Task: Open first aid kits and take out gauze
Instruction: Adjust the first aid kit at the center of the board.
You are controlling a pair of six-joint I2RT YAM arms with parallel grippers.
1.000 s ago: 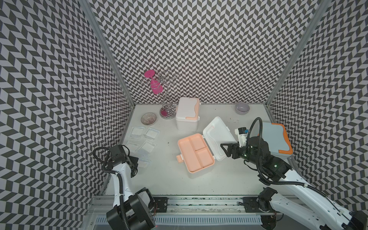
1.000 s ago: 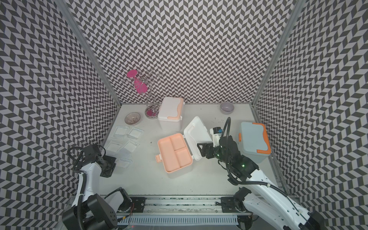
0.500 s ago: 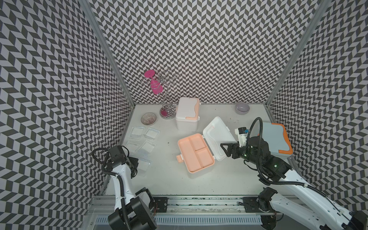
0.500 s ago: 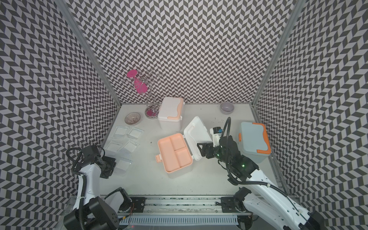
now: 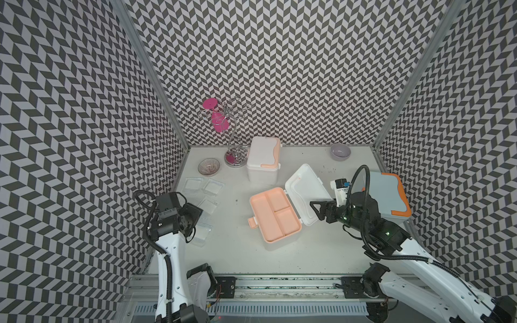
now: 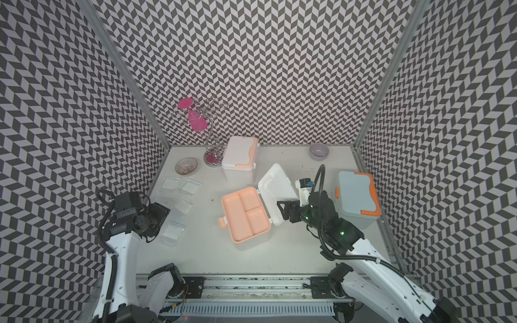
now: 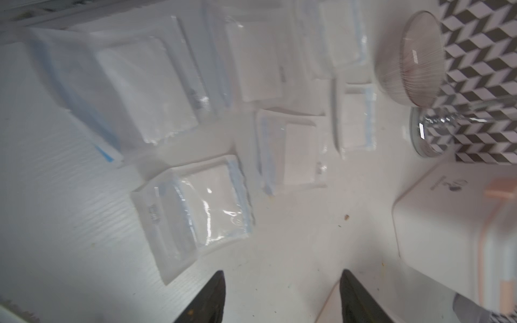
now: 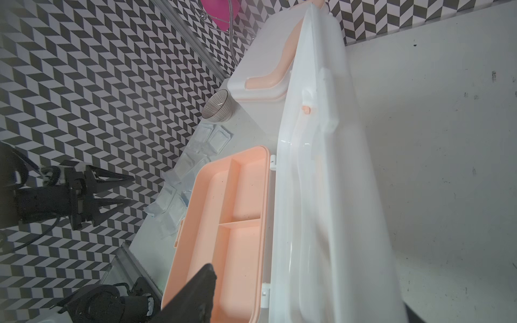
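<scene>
Hidden, right tool: in the right wrist view I see one finger (image 8: 195,296) of the right gripper (image 5: 317,211) whole. Its mate is a dark sliver cut off at the lower right corner.
Right grip: fingers sit on either side of the white lid (image 5: 303,193) of the open kit (image 5: 275,215). I cannot tell whether they pinch it.
Hidden, blue kit: the blue kit (image 5: 387,195) is shut, right of frame, with its near-left corner behind the right arm (image 5: 361,209).
Blur: the left wrist view is smeared. I count about six packs there, not sure.
Left grip: the left gripper (image 7: 283,279) has its jaws wide apart, holding nothing, over bare table (image 5: 237,260).
Gauze: the gauze packs (image 6: 190,186) lie flat on the table, left of frame in both top views. They sit between the ribbed bowl (image 5: 209,167) and the left gripper, outside every kit. The nearest pack (image 5: 202,235) is just beside that gripper.
Surface: the table is white with dark specks. A rail (image 5: 279,282) runs along the lower edge of the frame.
Room: black-and-white chevron walls (image 5: 279,56) on three sides.
Back row: wire stand (image 5: 233,160) with pink glass (image 5: 219,125), closed white kit (image 5: 263,156), grey bowl (image 5: 340,151).
Change: the left jaws have gone from shut to apart within the last second. The left wrist looks a touch higher in frame. The right arm and kits sit where they were.
</scene>
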